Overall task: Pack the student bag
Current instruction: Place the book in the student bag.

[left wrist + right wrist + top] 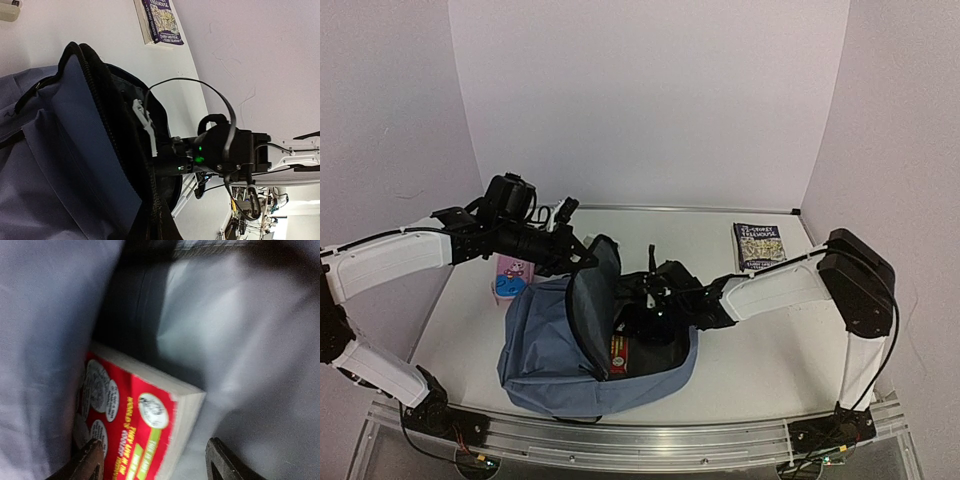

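Backpack (550, 350) lies open, left gripper (580, 250) pinching its flap up, right gripper (154, 452) inside, jaws wide over a red book (130, 425).

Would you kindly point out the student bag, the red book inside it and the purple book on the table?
student bag (542, 342): top external view, blue outer fabric.
red book (131, 426): right wrist view, its red cover.
purple book (760, 247): top external view, its front cover.

Bag (75, 150) is open, its blue flap upright. Right arm (225, 150) reaches into the opening. Book (162, 20) lies at the table (75, 25) edge.
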Robot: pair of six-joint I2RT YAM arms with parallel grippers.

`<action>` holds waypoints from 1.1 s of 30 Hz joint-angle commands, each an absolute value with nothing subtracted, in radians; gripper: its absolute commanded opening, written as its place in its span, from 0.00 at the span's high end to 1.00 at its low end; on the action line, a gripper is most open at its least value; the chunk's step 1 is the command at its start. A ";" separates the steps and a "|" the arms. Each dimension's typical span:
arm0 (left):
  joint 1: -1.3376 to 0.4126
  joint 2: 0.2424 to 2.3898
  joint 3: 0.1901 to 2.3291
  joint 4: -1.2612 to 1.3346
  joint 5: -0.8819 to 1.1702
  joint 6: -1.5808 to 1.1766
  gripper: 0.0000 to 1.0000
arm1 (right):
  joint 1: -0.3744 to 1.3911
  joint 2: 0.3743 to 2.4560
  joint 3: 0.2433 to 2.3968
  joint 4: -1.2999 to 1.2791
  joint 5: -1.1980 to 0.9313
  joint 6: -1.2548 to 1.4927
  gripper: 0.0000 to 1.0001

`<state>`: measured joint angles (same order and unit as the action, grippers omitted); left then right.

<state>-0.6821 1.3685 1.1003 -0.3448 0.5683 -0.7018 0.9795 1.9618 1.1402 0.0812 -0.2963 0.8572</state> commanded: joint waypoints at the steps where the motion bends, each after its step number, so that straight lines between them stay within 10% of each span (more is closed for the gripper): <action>1: -0.672 1.336 1.118 -0.375 0.521 -0.688 1.00 | 0.994 1.900 1.155 -0.067 -0.155 0.802 0.31; 20: -0.661 1.313 1.054 -0.426 0.456 -0.707 1.00 | 1.090 2.041 1.295 0.057 -0.201 0.848 0.61; 33: -0.652 1.245 0.806 -0.559 0.201 -0.804 1.00 | 1.091 1.687 1.134 -0.065 0.069 0.834 0.45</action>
